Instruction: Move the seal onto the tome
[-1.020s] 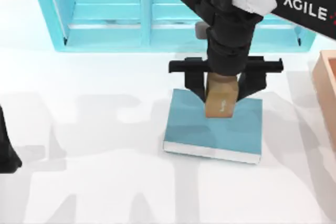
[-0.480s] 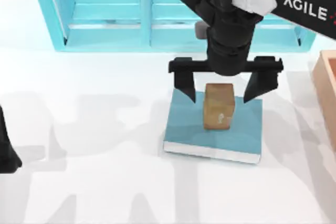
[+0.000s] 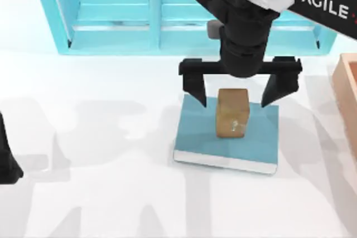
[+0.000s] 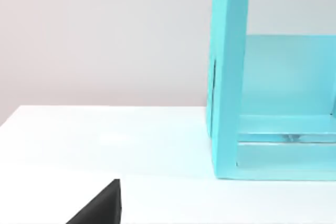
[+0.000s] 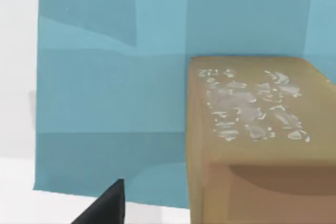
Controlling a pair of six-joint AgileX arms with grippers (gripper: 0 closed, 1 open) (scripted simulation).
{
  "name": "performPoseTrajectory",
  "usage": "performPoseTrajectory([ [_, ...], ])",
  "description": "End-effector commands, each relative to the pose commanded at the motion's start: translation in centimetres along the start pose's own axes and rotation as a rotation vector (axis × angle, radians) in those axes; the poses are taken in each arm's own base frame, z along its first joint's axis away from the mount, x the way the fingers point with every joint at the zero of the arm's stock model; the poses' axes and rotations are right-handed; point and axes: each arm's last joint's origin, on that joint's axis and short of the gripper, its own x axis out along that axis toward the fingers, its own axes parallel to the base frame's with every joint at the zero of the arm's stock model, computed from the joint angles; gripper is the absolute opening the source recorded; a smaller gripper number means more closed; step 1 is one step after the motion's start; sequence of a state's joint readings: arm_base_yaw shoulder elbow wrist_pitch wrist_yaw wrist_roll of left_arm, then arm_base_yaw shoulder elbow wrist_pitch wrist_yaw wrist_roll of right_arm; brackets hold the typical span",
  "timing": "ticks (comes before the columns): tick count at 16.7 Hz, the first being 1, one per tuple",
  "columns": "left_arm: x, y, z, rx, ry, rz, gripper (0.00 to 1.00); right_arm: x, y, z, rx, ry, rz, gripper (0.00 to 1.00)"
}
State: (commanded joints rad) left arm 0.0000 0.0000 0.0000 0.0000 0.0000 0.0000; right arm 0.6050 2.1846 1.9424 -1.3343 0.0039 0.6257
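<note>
So here the seal (image 3: 232, 113) is sitting upright on the tome (image 3: 195, 132), roughly mid-cover and a bit toward the far edge. Our right gripper (image 3: 239, 90) hangs right above it with its fingers (image 3: 196, 88) spread wide, one on each side of the block and not touching it. The tome lies flat on the white surface (image 3: 100, 165), just in front of the teal shelf unit (image 3: 111, 20). In the right wrist view we get the seal (image 5: 252, 140) close up with a pale speckled mark on its face, teal cover (image 5: 105, 103) behind it. A tan box (image 3: 347, 93) peeks in at the right edge. Our left arm (image 3: 6, 160) is parked at the left edge; its gripper state, honestly, we can't tell.
</note>
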Motion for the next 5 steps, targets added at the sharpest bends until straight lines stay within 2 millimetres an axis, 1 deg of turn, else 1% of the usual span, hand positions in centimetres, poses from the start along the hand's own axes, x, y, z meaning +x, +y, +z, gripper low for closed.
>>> performPoseTrajectory([
  [3,0.0,0.0,0.0,0.0,0.0,0.0,1.0,-1.7,-0.1,0.0,0.002,-0.008,0.003,1.0],
  [5,0.0,0.0,0.0,0.0,0.0,0.0,1.0,-2.3,-0.1,0.0,0.005,-0.007,0.004,1.0],
])
